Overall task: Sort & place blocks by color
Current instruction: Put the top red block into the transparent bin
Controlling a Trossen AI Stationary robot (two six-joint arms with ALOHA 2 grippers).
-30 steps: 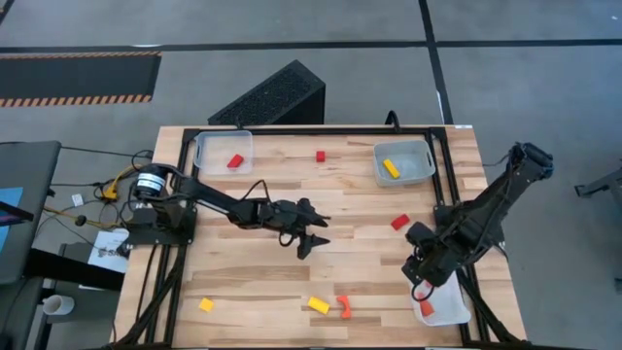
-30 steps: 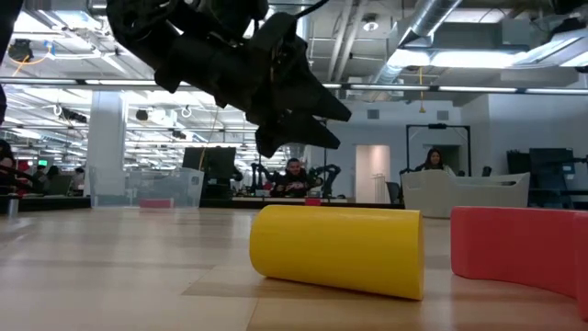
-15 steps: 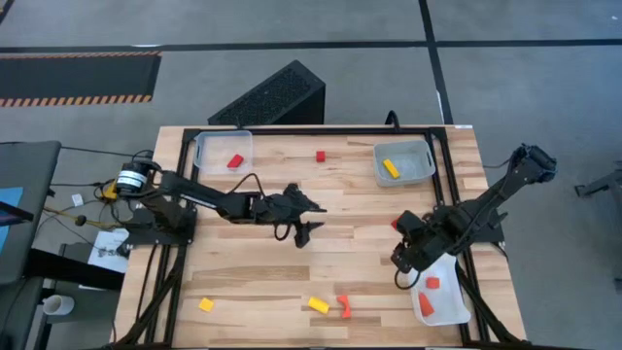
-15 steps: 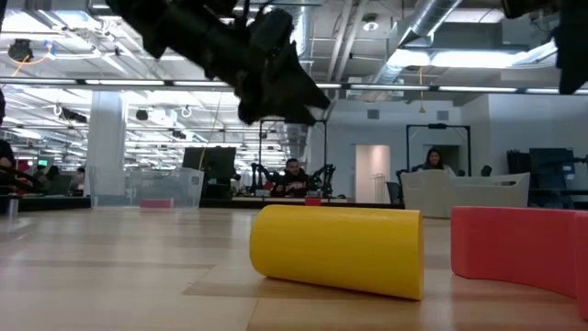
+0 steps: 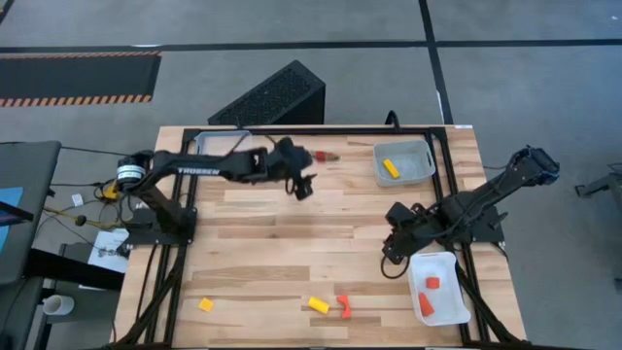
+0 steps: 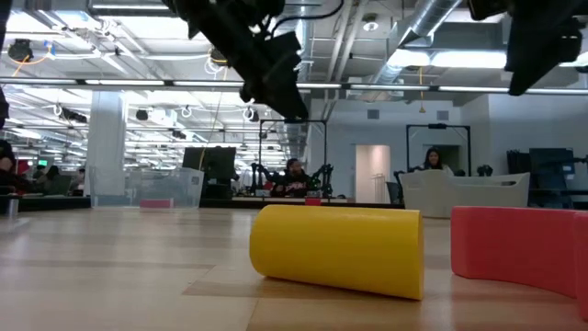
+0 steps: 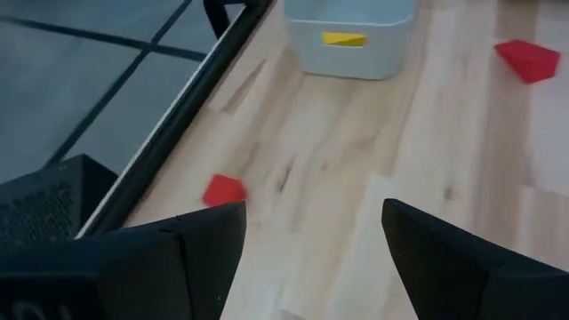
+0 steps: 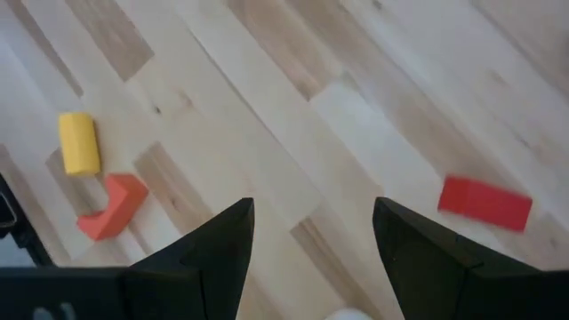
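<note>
My left gripper (image 5: pixel 303 185) hangs open above the table's far middle, just short of a small red cube (image 5: pixel 322 156) (image 7: pixel 223 189) lying flat on the wood. My right gripper (image 5: pixel 389 259) is open above bare wood, left of the near right tray (image 5: pixel 449 262). That tray holds two orange blocks (image 5: pixel 432 283). A red wedge (image 8: pixel 484 202) (image 7: pixel 529 60) lies on the table near my right gripper; the arm hides it in the high view. A yellow cylinder (image 5: pixel 318 305) (image 6: pixel 335 248), an orange curved piece (image 5: pixel 343 307) and a yellow cube (image 5: pixel 205 304) lie near the near edge.
The far right tray (image 5: pixel 420 175) holds a yellow block (image 5: pixel 390 168). My left arm covers most of the far left tray (image 5: pixel 216 142). A dark frame rail (image 5: pixel 321 130) runs along the far edge. A black slotted box (image 5: pixel 277 94) stands on the floor beyond.
My left gripper has risen and swung from the table's middle toward the far edge, ending beside the red cube. My right gripper has moved off the near right tray toward the left and far side; two orange blocks now show in that tray.
</note>
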